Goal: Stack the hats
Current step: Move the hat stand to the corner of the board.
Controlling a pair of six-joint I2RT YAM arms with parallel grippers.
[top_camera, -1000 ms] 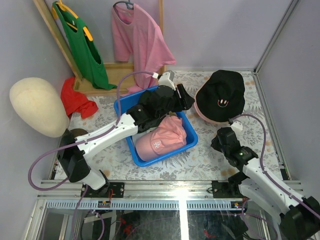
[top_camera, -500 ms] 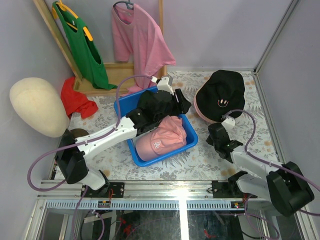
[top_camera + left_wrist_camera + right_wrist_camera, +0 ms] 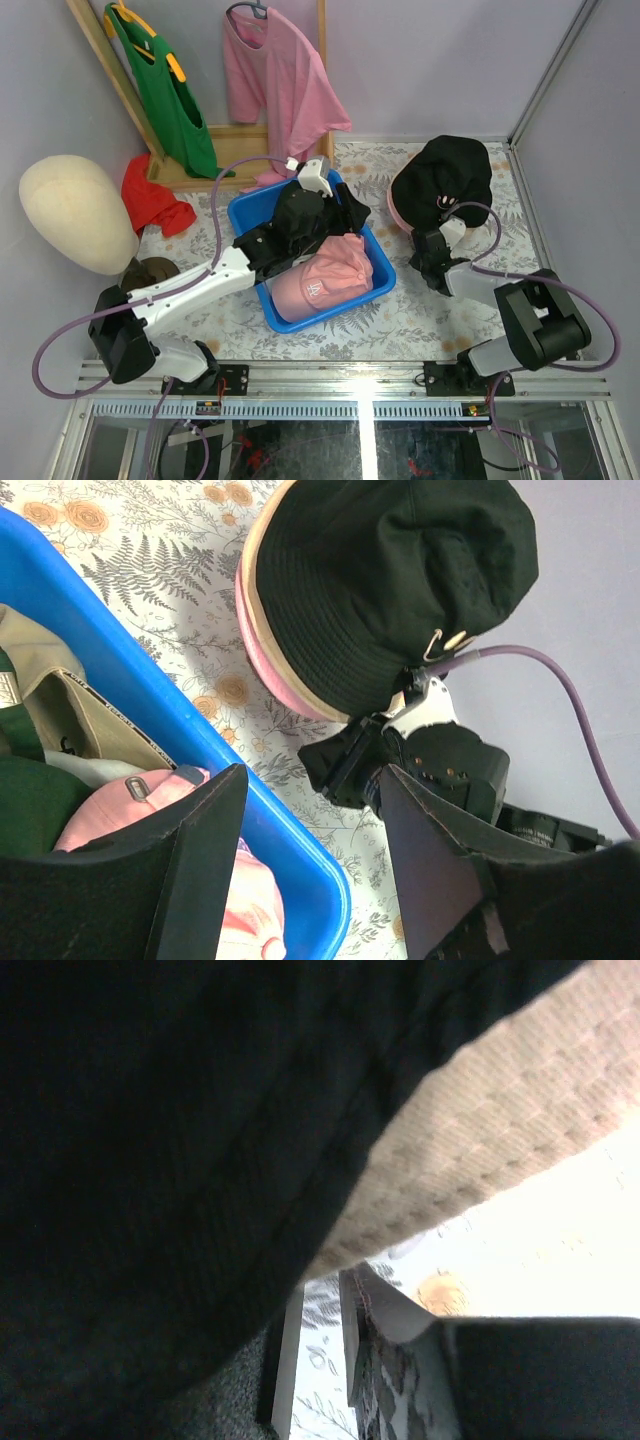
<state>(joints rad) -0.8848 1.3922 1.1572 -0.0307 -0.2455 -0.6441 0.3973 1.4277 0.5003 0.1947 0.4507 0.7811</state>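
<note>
A black bucket hat with a smiley lies on top of a pink hat at the back right of the table. My right gripper sits low at the near brim of this stack. In the right wrist view black fabric and a tan brim cover most of the frame. Its jaws stand a narrow gap apart, with tablecloth showing between them. My left gripper hovers open and empty over the blue bin. The bin holds a pink cap, a tan cap and dark green fabric.
A wooden rack at the back carries a green T-shirt and a pink T-shirt. Red cloth lies below it. A cream mannequin head stands at the left. Walls close the right and back sides.
My right gripper has moved forward and left, from open table up to the brim of the black hat. My left gripper has drawn back a little to the left over the bin.
</note>
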